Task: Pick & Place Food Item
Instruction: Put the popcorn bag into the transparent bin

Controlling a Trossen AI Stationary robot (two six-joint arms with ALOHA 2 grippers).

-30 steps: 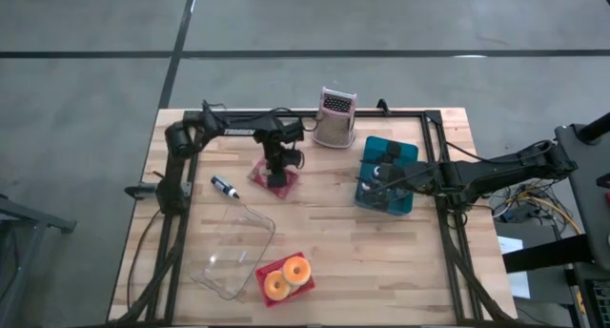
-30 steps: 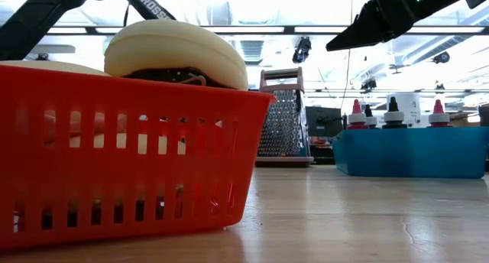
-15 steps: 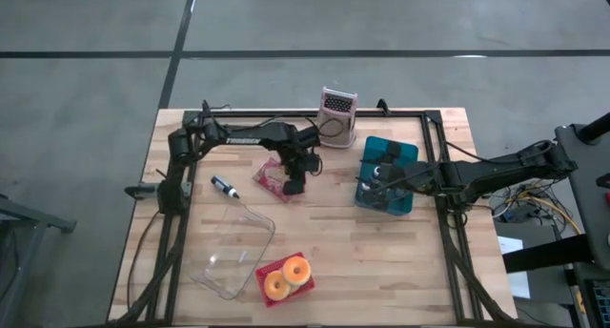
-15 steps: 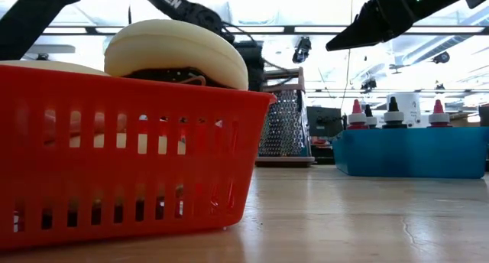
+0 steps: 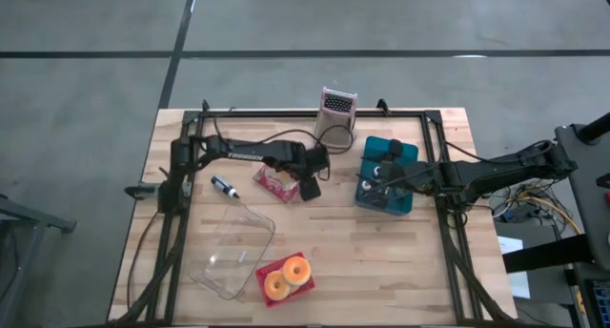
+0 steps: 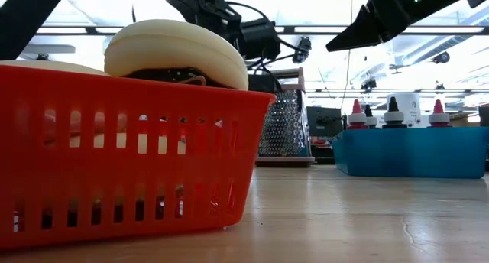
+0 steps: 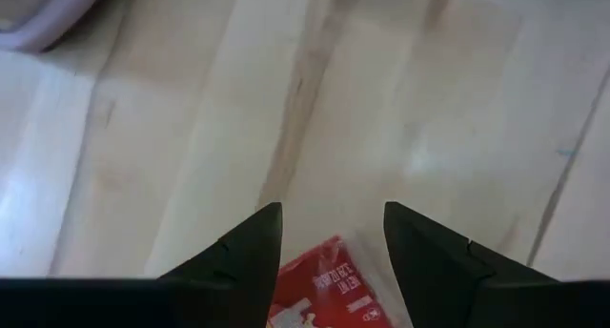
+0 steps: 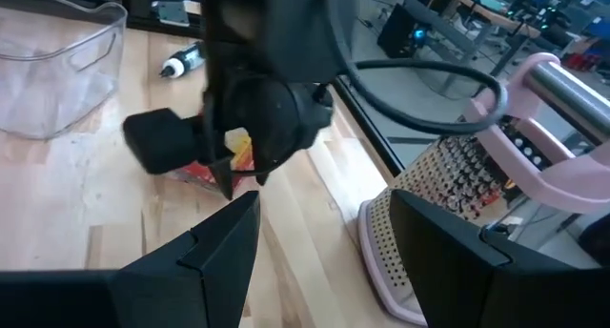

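Note:
A red food packet [image 5: 274,181] lies flat on the wooden table near its middle. It also shows at the edge of the left wrist view [image 7: 329,292] and in the right wrist view [image 8: 197,171]. My left gripper [image 5: 311,186] hangs just to the right of the packet, open and empty; in its own view [image 7: 329,231] the packet's end shows between the fingers. My right gripper [image 5: 374,182] is open and empty over the blue bin [image 5: 389,154]. A red basket [image 5: 286,278] holding two doughnuts stands near the front edge.
A pink-handled metal grater [image 5: 335,116] stands at the back of the table. A black marker [image 5: 225,187] lies left of the packet. A clear plastic tub [image 5: 233,247] lies beside the red basket. The blue bin [image 6: 412,152] holds several small bottles.
My left gripper has gone from right above the red packet toward the table's right edge, and the arm has stretched out and turned. The packet lies where it was.

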